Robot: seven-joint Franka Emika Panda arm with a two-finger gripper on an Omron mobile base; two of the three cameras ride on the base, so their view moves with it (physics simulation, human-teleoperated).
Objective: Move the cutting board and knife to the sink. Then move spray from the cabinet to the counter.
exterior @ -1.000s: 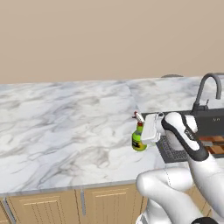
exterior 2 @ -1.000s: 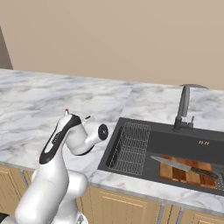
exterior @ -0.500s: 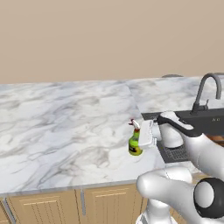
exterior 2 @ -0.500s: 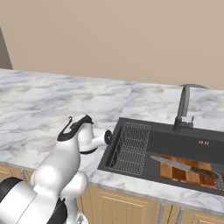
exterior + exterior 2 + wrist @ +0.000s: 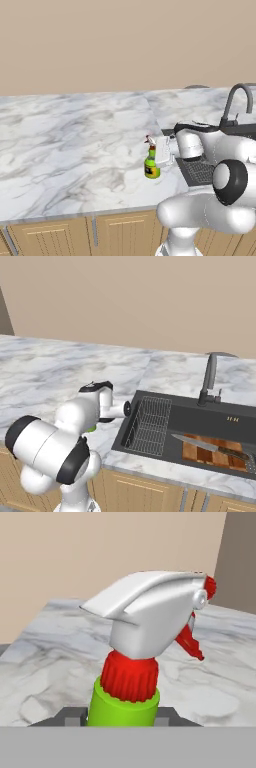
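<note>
Spray bottle point(image 5: 152, 166): green body, red collar, white trigger head, upright on the white marble counter point(image 5: 70, 145) near its front edge, just left of the dark sink point(image 5: 200, 428). Gripper point(image 5: 159, 156): level at the bottle's neck, fingers at either side of it; cannot tell whether they clamp it or stand just clear. Sink holds the checkered cutting board point(image 5: 210, 453) with the knife point(image 5: 207, 445) lying across it, right of the wire rack point(image 5: 147, 426).

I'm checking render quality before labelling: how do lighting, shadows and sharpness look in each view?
Left base view: flat, even light, a faint soft shadow under the spray on the counter. Right base view: crisp, no glare on the sink or knife. Hand view: spray nozzle looms large, background counter soft.
</note>
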